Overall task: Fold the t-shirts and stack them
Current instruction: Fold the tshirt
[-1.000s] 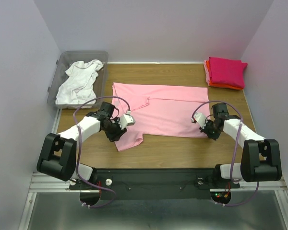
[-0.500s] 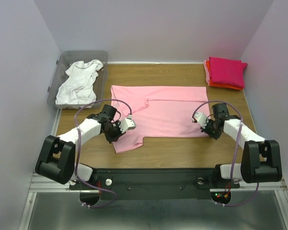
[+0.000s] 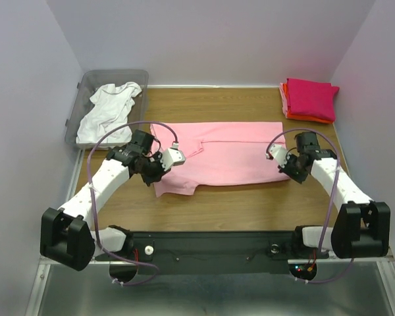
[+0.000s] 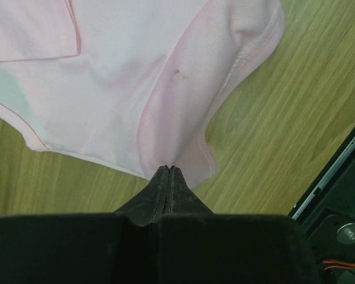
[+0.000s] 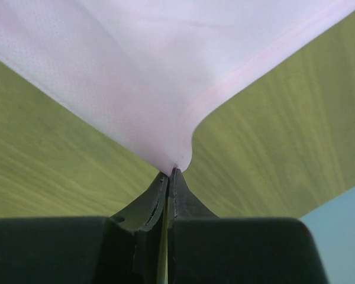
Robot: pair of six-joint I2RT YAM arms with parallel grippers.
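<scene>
Pink tee (image 3: 230,148) lies spread at table (image 3: 250,201) centre. The left gripper (image 4: 168,170), jaws pressed together, pinches its 8 o'clock edge; the right gripper (image 5: 171,171) nips the 4 o'clock corner. White tee (image 3: 110,112) fills the bin (image 3: 85,82) at 10 o'clock, folded stack (image 3: 309,99) at 1 o'clock.

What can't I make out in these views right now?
Top view: left fingers and right fingers on the pink shirt, hidden under the wrists.
Stack: shirt count; the top one mostly covers the rest.
Bin: anything under the white shirt.
Wrist views: most of the pink shirt, cut off by edges.
</scene>
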